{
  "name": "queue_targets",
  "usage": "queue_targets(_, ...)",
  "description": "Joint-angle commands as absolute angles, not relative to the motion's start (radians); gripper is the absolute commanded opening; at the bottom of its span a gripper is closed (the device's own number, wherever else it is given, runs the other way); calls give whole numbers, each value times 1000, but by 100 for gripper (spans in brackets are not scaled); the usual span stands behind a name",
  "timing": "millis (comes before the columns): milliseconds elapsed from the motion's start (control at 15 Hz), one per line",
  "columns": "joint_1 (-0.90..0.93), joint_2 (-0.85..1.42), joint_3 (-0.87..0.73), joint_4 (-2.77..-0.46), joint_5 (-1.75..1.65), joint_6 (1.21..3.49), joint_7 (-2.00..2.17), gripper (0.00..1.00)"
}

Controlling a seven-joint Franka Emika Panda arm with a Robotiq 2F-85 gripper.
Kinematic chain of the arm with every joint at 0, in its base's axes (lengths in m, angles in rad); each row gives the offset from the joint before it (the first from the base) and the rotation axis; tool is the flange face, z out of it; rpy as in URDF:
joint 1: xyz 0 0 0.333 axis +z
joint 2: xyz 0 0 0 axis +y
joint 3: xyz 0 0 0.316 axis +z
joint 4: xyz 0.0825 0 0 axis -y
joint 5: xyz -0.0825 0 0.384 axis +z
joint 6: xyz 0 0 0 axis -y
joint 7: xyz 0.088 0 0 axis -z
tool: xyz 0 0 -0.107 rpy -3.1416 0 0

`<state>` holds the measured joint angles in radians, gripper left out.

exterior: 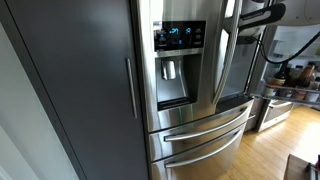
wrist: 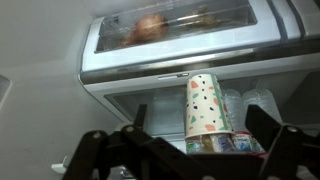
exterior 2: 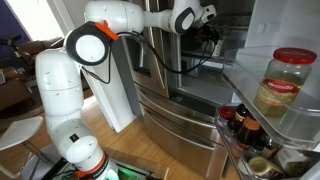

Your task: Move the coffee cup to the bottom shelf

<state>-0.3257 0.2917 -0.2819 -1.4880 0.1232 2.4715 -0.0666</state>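
Gripper [wrist: 185, 150] fingers are spread wide in the wrist view, with nothing held between them. Just beyond, the coffee cup [wrist: 207, 105] is seen standing by a row of small containers [wrist: 222, 143] inside the fridge. There it could be tipped by a brushing finger, or crushed by a hard squeeze. The clear drawer [wrist: 180, 30] is below; freer room is found beside the cup.
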Motion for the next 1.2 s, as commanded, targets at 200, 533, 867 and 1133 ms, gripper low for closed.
queue_targets(200, -427, 443, -216, -1288, 218, 2424, -143, 100)
queue_targets(533, -495, 539, -155, -1156, 300, 2402, -174, 100)
queue_targets(867, -522, 627, -122, -1031, 314, 2421, -158, 100)
queue_targets(1133, -508, 673, -137, -983, 299, 2458, -145, 100)
